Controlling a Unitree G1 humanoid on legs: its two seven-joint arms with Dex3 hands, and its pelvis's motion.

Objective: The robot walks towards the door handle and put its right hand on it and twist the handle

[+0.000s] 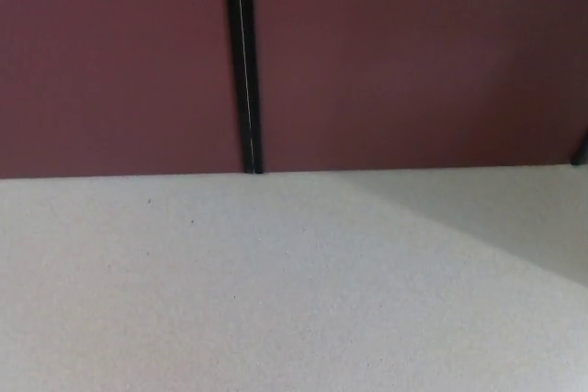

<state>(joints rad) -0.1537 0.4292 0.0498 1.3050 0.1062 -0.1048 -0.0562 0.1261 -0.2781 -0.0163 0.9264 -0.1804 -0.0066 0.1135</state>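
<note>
Two maroon panels meet at a black seam above pale floor; fingers unseen.

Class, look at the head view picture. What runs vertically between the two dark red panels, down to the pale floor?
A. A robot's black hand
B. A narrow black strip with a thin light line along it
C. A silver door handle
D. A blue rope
B: a narrow black strip with a thin light line separates the dark red panels and ends at the pale speckled floor; no handle or hand shows.
</note>
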